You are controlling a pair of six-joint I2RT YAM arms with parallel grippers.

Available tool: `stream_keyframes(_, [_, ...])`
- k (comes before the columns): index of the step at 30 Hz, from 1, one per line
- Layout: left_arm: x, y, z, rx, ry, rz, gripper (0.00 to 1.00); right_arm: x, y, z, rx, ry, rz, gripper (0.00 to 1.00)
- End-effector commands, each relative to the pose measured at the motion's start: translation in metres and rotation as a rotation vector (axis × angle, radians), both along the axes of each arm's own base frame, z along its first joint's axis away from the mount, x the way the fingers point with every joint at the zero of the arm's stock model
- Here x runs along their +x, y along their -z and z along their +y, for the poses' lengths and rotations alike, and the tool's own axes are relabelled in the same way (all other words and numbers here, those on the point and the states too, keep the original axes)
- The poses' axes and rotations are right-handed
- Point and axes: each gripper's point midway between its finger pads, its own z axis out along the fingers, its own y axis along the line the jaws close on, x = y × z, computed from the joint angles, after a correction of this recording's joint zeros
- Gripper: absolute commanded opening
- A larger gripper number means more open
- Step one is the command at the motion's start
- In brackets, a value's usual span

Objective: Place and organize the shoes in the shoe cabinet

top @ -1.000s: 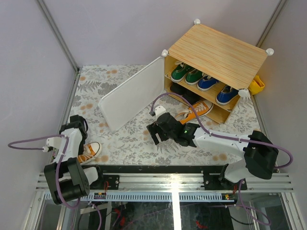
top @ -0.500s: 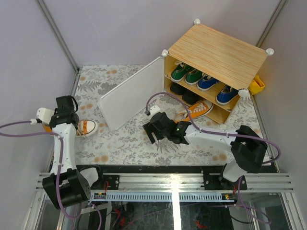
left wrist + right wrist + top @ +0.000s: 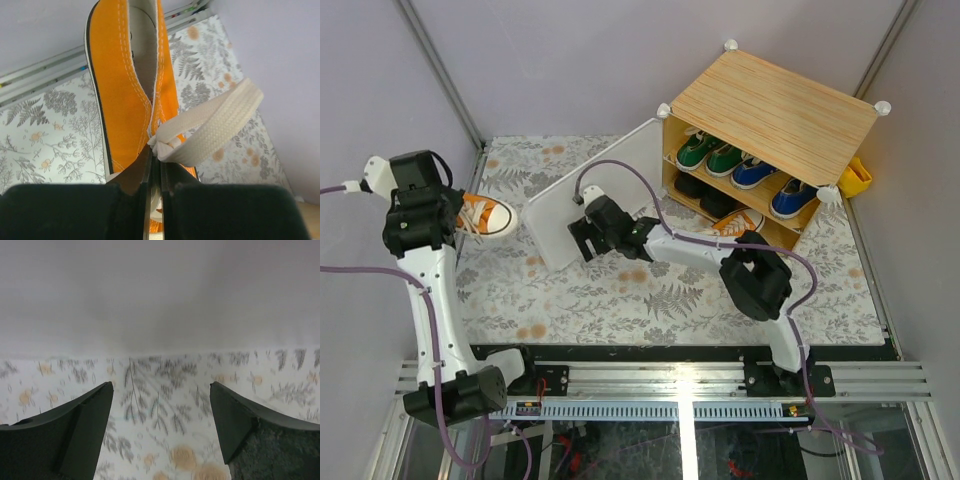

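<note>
Looking down from the top camera: shoe cabinet (image 3: 775,100) sits back right on the floral mat (image 3: 620,300), and its white door panel (image 3: 590,205) swings open to the left. Green sneakers (image 3: 710,152) and blue sneakers (image 3: 775,185) are on the upper shelf, black shoes (image 3: 705,197) on the lower one. Second orange sneaker (image 3: 735,225) lies at the cabinet's open front, partly under the right arm. Yellow object (image 3: 855,178) is tucked at the cabinet's right side. Left gripper (image 3: 455,214) is raised well left of the cabinet, carrying the held orange sneaker (image 3: 485,215). Right gripper (image 3: 582,235) is just beside the door panel.

Left wrist: left gripper (image 3: 155,165) is pressed together, pinching the held orange sneaker (image 3: 125,90) at its white lace (image 3: 210,127), above the mat.

Right wrist: right gripper (image 3: 161,390) is spread and holds nothing, facing the blurred door panel (image 3: 160,290) low over the mat.
</note>
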Motion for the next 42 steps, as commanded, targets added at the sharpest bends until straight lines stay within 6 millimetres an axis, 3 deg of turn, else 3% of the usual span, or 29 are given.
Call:
stream_keyframes(1, [0.003,-0.069,-0.004,0.076,0.063,-0.132,0.00,0.052,-0.043,0.034,0.161,-0.001,-0.056,0.84])
stream_keyframes(4, [0.001,-0.107,-0.004,0.103,0.052,-0.221,0.00,0.077,-0.047,0.045,0.215,-0.003,-0.061,0.84])
stream_keyframes(7, [0.004,-0.137,-0.006,0.114,0.057,-0.292,0.00,0.081,-0.049,0.043,0.233,-0.008,-0.060,0.83])
stream_keyframes(12, [0.005,-0.193,-0.018,0.084,0.084,-0.471,0.00,0.051,-0.062,0.012,0.254,-0.018,-0.068,0.82])
stream_keyframes(16, [0.011,-0.220,-0.057,-0.022,0.258,-0.587,0.00,0.016,-0.080,-0.019,0.247,-0.030,-0.089,0.81])
stream_keyframes(22, [0.014,-0.200,-0.096,-0.191,0.416,-0.606,0.00,-0.042,-0.120,-0.082,0.191,0.015,-0.147,0.82])
stream_keyframes(26, [0.010,-0.201,-0.122,-0.238,0.505,-0.621,0.00,-0.060,-0.131,-0.143,0.158,0.126,-0.178,0.82])
stream_keyframes(27, [0.013,-0.200,-0.129,-0.241,0.522,-0.615,0.00,-0.063,-0.144,-0.158,0.170,0.157,-0.206,0.83])
stream_keyframes(29, [0.026,-0.196,-0.149,-0.248,0.568,-0.586,0.00,-0.067,-0.155,-0.181,0.160,0.209,-0.239,0.83])
stream_keyframes(33, [0.051,-0.178,-0.212,-0.225,0.665,-0.490,0.00,-0.072,-0.175,-0.211,0.164,0.273,-0.286,0.84])
stream_keyframes(37, [0.063,-0.146,-0.258,-0.168,0.671,-0.406,0.00,-0.078,-0.183,-0.230,0.147,0.310,-0.292,0.84])
stream_keyframes(42, [0.067,-0.073,-0.316,-0.175,0.733,-0.281,0.00,-0.084,-0.194,-0.268,0.101,0.413,-0.315,0.87])
